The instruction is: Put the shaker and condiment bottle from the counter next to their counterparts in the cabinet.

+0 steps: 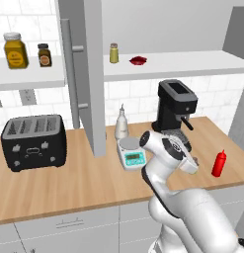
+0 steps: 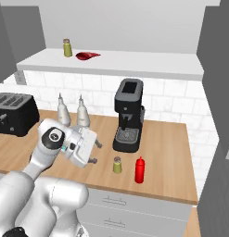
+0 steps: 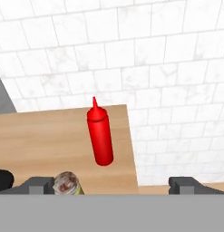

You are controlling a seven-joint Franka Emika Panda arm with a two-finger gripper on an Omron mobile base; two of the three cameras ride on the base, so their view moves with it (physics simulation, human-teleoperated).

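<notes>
hand (image 2: 94,152) wide open, holding nothing, low over the worktop (image 2: 171,152) left of the shaker | shaker (image 2: 117,165) upright on worktop in front of the coffee machine (image 2: 129,115) | red bottle (image 2: 140,170) upright just right of shaker | matching shaker (image 2: 67,47) and dark-red item (image 2: 87,56) on cabinet shelf (image 2: 134,62)

— What's standing on the counter (image 1: 69,183)?

— A black toaster (image 1: 33,142) at the left end, then a white pointed-top bottle (image 1: 121,123) by the wall with a small scale (image 1: 132,153) just in front. The black coffee machine (image 2: 129,115) sits at the back, right of the middle.

— And near the front edge?

— The shaker (image 2: 117,165) and the condiment bottle (image 2: 140,170), side by side, toward the right end.
</notes>
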